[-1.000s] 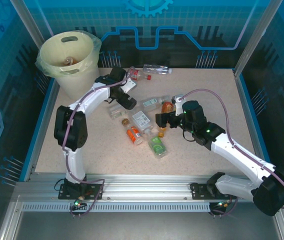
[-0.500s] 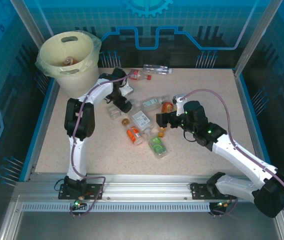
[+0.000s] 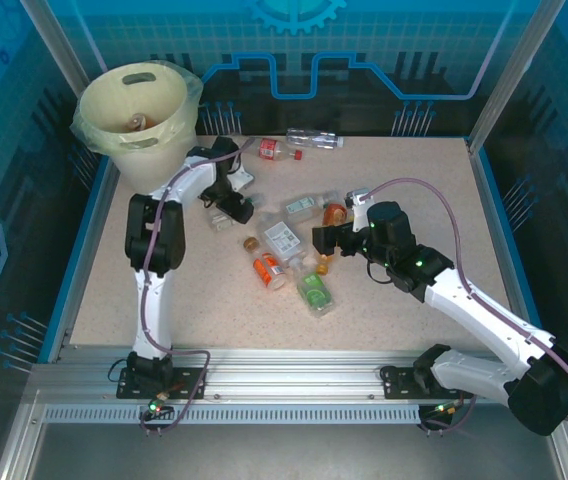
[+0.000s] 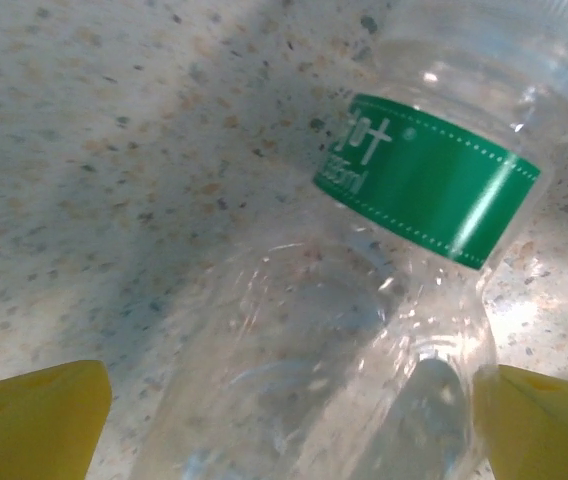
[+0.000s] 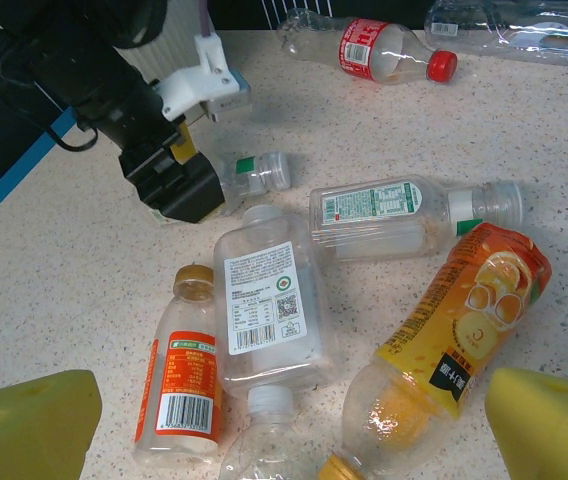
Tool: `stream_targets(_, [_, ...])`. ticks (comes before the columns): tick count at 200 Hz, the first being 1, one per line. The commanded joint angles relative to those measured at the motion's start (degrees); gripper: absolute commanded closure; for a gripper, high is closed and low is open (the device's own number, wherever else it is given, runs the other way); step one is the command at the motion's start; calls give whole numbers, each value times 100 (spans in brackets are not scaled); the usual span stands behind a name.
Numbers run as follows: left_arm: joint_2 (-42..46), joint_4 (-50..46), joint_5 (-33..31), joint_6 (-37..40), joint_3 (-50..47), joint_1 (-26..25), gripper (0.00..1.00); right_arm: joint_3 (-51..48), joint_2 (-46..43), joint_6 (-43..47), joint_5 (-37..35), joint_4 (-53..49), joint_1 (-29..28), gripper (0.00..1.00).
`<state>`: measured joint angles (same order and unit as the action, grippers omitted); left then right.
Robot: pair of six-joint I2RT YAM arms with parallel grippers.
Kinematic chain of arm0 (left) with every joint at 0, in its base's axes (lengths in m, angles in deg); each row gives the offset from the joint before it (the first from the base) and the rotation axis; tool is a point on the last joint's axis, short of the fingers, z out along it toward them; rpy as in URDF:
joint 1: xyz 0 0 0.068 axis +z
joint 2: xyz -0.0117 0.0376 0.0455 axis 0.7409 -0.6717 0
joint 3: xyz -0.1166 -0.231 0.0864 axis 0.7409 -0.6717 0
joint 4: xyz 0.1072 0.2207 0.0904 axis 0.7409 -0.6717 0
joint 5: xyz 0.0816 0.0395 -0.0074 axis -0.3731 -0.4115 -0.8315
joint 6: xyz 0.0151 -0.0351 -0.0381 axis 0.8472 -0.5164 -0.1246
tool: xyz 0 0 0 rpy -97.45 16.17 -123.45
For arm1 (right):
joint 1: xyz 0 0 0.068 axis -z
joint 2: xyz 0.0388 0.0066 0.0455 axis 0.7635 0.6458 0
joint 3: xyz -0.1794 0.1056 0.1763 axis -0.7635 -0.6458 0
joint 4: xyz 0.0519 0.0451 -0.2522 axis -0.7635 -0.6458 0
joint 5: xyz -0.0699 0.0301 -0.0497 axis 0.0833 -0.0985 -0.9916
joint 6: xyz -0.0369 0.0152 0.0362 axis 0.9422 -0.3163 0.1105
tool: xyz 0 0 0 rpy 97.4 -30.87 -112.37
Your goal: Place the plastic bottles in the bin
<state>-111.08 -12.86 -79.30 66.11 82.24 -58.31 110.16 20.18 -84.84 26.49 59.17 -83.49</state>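
Note:
Several plastic bottles lie in a loose cluster mid-table. My left gripper [image 3: 227, 208] is low over a small clear bottle with a green label [image 4: 424, 180]. Its yellow fingers [image 4: 34, 420] stand open on either side of the bottle's body, and the right one is nearly touching it. My right gripper [image 5: 289, 430] hovers open above a square white-labelled bottle [image 5: 264, 300], an orange-labelled one [image 5: 174, 385] and a yellow-orange one [image 5: 464, 330], holding nothing. The cream bin [image 3: 139, 110] stands at the back left, with something small lying at its bottom.
A red-labelled bottle [image 3: 269, 150] and a clear one [image 3: 314, 138] lie near the back edge. A green bottle [image 3: 314, 290] lies nearest the front. The bin sits just inside the table's blue border [image 3: 89, 215]. Bare tabletop stretches to the right and front.
My left arm has folded in and brought its gripper left and down onto the green-labelled bottle. Its fingers have drawn in a little. The right arm has not moved.

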Motion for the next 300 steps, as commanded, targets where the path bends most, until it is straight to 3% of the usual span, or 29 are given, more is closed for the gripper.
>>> stream_targets(1, [-225,-249,240,-16,94,-31,10,95,-65,-69,-38,-30,1,0])
stream_targets(118, [439,1045,240,-416,-599,-31,52,110,-47,-32,-42,-43,0,0])
stream_targets(184, [991,1656,402,-713,-946,-31,60,60,-87,49,238,150,-2,0])
stream_targets(243, [1571,2203,887,-1029,-1209,-32,61,-19,-135,126,514,414,-4,0])
stream_targets(300, [2123,2906,1540,-2001,-955,-31,62,12,-109,170,699,655,-30,0])
